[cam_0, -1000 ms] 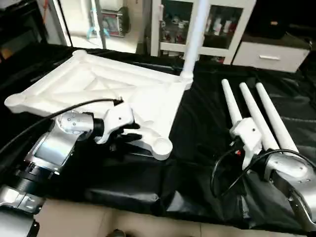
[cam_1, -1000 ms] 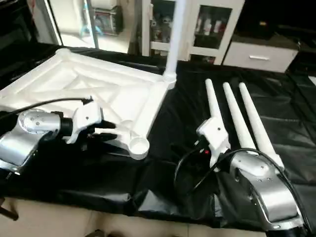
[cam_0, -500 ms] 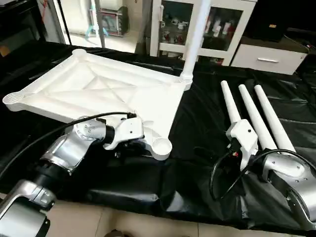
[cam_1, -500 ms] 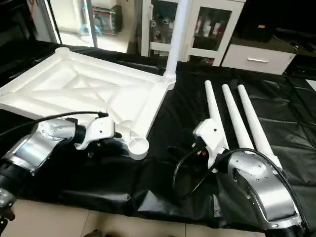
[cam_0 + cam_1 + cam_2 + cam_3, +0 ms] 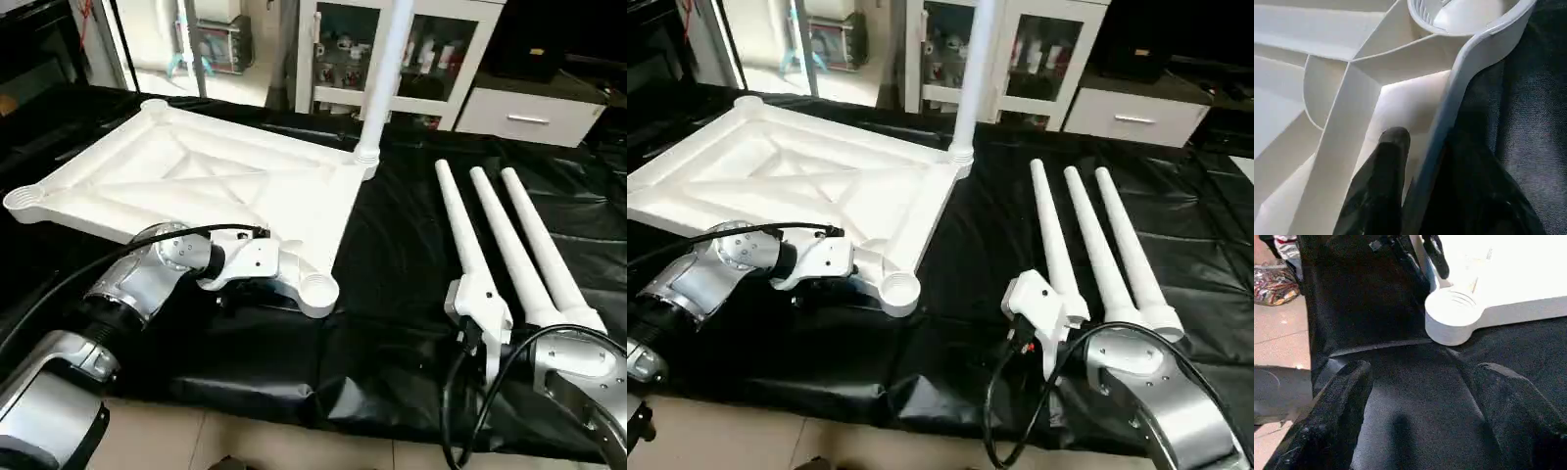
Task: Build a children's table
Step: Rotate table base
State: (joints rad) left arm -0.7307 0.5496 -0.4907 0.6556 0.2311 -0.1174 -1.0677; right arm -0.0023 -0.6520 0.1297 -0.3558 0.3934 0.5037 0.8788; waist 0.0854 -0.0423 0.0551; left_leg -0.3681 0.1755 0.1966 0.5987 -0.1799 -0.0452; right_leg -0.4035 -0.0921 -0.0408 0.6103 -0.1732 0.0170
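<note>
The children's table top [image 5: 196, 181] lies upside down on black cloth, its ribbed underside facing up. One leg [image 5: 385, 69] stands upright in the far right corner socket. Three more legs [image 5: 500, 235] lie side by side on the cloth to the right. My left gripper [image 5: 1425, 147] is shut on the top's near rim, one finger [image 5: 1391, 147] inside the rim and the other outside, just beside the near right corner socket [image 5: 318, 289]. My right gripper [image 5: 1422, 372] hovers open over bare cloth at the near ends of the lying legs, with nothing between its fingers.
Black cloth [image 5: 392, 294] covers the work surface and hangs over its near edge. A white glass-door cabinet [image 5: 411, 49] and a drawer unit [image 5: 529, 113] stand behind. Open cloth lies between the top and the lying legs.
My left gripper has settled lower onto the top's near rim by the corner socket. My right gripper has drawn back from the lying legs toward the near edge.
</note>
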